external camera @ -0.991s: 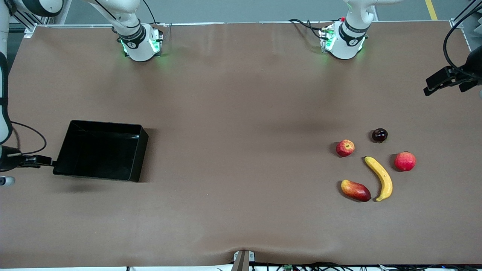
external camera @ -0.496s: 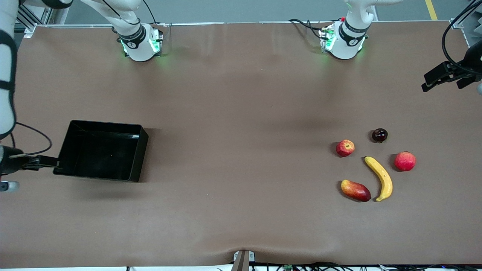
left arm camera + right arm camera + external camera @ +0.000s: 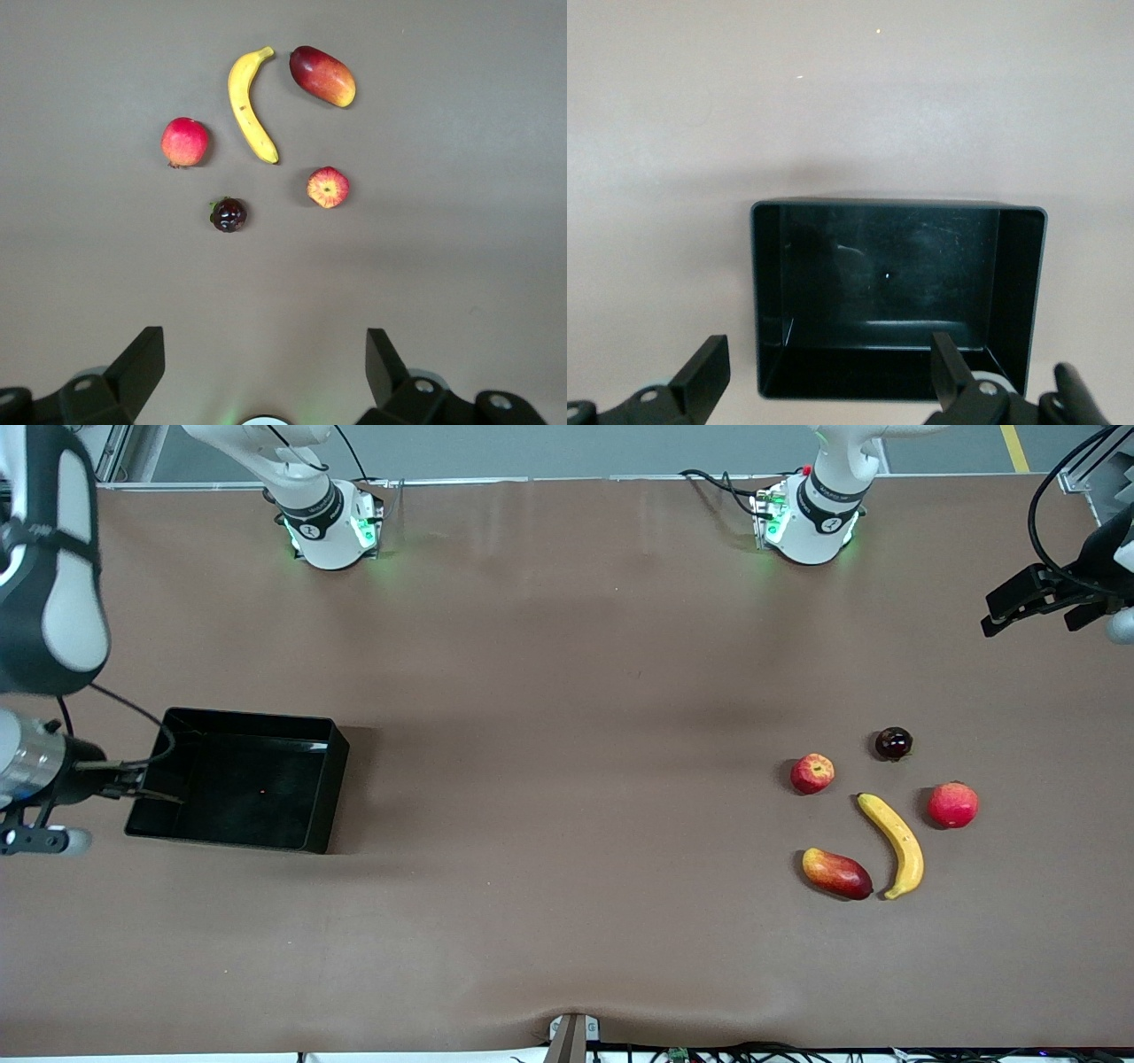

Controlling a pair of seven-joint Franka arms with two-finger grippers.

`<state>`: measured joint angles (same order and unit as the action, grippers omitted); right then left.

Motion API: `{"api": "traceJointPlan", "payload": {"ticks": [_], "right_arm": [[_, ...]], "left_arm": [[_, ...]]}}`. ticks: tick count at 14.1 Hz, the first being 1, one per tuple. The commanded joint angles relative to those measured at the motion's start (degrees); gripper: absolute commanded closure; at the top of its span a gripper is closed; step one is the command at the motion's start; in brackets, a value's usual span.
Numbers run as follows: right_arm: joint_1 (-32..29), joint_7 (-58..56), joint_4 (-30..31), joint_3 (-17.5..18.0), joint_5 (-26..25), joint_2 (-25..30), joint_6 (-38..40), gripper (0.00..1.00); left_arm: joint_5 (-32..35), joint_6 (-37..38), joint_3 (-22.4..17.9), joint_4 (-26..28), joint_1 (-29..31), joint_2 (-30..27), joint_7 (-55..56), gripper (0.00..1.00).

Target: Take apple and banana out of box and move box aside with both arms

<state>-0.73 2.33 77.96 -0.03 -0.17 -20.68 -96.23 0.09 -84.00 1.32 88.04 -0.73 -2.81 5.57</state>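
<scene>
The black box lies empty toward the right arm's end of the table and also shows in the right wrist view. My right gripper is open and empty over the box's end wall. The yellow banana and the small red apple lie toward the left arm's end, the apple farther from the front camera. Both show in the left wrist view: banana, apple. My left gripper is open and empty in the air over the table's end, apart from the fruits.
A pinkish-red round fruit, an oval mango and a small dark fruit lie around the banana. The two arm bases stand along the table's edge farthest from the front camera. Bare brown cloth lies between box and fruits.
My right gripper has moved in from the table's end until it is over the box's end wall. My left gripper has shifted slightly. The fruits and box have not moved.
</scene>
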Motion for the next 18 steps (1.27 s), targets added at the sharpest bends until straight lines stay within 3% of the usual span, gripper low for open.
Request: {"api": "traceJointPlan", "payload": {"ticks": [1, 4, 6, 8, 15, 17, 18], "right_arm": [[1.1, 1.6, 4.2, -0.2, -1.7, 8.5, 2.3, 0.0], [1.0, 1.1, 3.4, -0.1, 0.2, 13.8, 9.1, 0.0], [0.6, 1.0, 2.5, -0.3, 3.5, 17.0, 11.1, 0.0], [0.6, 0.8, 2.5, -0.1, 3.5, 19.3, 11.8, 0.0], [0.9, 0.7, 4.0, -0.4, 1.5, 20.0, 11.9, 0.0], [0.7, 0.4, 8.2, -0.4, 1.5, 21.9, 10.3, 0.0], [0.9, 0.0, 13.4, -0.4, 1.5, 24.9, 5.9, 0.0]], "left_arm": [[-1.0, 0.6, -0.2, 1.0, -0.1, -1.3, -0.9, 0.0], [-1.1, 0.6, -0.2, 1.3, -0.1, -1.3, -0.9, 0.0], [-1.1, 0.6, 0.2, 1.2, -0.1, -1.4, -0.9, 0.0], [-1.0, 0.6, 0.2, 1.2, -0.1, -1.4, -0.9, 0.0], [-0.8, 0.3, 0.2, 0.6, 0.2, -0.5, -0.9, 0.0], [-0.4, 0.2, 0.1, 0.5, 0.3, -0.3, -0.9, 0.0], [-0.4, 0.2, -0.1, 0.2, 0.5, -0.3, -1.2, 0.0]]}}
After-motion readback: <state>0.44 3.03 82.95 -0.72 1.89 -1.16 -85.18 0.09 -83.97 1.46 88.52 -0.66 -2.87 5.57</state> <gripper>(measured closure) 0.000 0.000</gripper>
